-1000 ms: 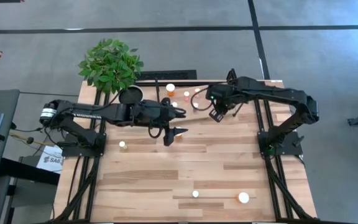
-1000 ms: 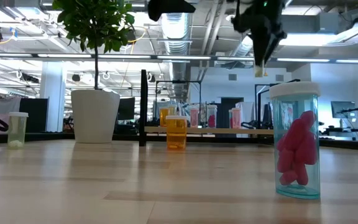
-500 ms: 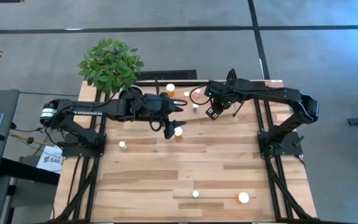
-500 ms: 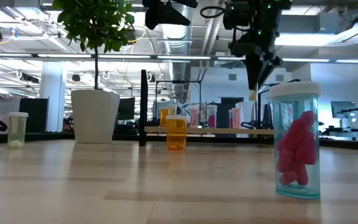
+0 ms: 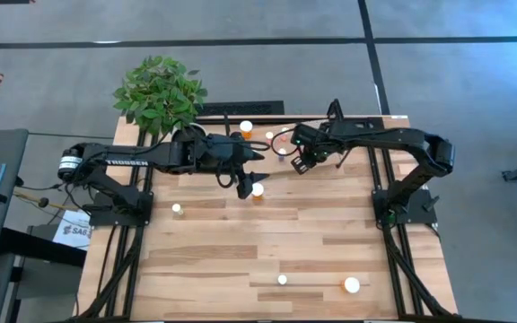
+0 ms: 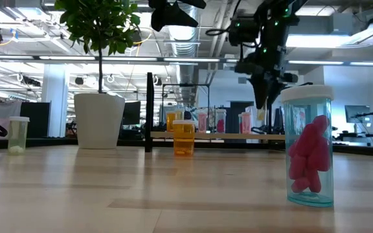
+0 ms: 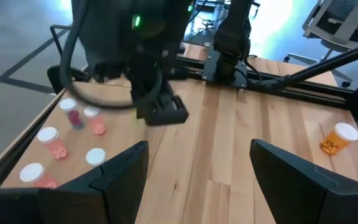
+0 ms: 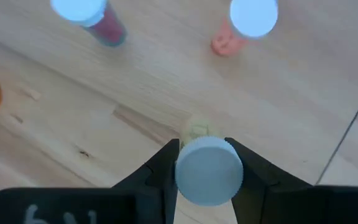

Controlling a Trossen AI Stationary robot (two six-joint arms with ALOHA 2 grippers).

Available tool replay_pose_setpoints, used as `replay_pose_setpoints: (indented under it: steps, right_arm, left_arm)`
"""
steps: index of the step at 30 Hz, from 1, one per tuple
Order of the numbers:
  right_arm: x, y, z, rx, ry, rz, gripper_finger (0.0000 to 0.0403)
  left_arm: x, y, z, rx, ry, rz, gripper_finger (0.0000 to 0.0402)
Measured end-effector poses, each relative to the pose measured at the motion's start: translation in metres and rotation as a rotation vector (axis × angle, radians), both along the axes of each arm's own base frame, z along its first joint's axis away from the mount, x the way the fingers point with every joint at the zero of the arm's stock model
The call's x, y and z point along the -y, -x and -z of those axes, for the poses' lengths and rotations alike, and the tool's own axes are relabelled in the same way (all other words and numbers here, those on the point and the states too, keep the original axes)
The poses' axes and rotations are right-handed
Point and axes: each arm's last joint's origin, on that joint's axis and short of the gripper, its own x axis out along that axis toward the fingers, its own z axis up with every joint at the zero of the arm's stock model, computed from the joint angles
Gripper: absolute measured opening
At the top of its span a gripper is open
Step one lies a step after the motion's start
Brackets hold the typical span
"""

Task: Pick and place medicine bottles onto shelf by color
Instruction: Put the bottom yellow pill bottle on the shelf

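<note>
R gripper (image 8: pixel 209 163), fingers clamped on a pale white-capped bottle (image 8: pixel 208 171), has dropped lower over shelf (image 5: pixel 326 135) at 12 o'clock—placement near; L gripper (image 7: pixel 197 171) wide, empty.

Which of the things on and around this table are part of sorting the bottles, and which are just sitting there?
Part of the job:
- small white-capped medicine bottles, one pale bottle clamped in the right gripper
- light wooden shelf with black uprights
- left gripper, jaws open

Just sitting there:
- green leafy plant in a white pot
- plank tabletop
</note>
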Motion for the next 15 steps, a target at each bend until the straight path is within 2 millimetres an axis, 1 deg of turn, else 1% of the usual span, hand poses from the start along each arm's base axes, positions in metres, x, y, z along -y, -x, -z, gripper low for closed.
replay_pose_setpoints:
  steps: [4, 7, 11, 15]
  right_arm:
    - [0.003, -0.008, 0.020, -0.061, -0.029, 0.022, 0.0131]
    - [0.005, -0.012, 0.030, -0.091, -0.037, 0.023, 0.0135]
    - [0.006, -0.014, 0.033, -0.097, -0.037, 0.017, 0.0136]
    - [0.007, -0.017, 0.032, -0.064, -0.022, 0.019, 0.0132]
  left_arm:
    - [0.000, 0.000, 0.000, 0.000, 0.003, -0.001, 0.0267]
    - [0.000, 0.000, 0.000, -0.001, 0.003, -0.001, 0.0267]
    - [0.000, 0.000, 0.000, -0.003, 0.003, -0.002, 0.0267]
    - [-0.001, 0.000, 0.000, -0.005, -0.006, -0.017, 0.0267]
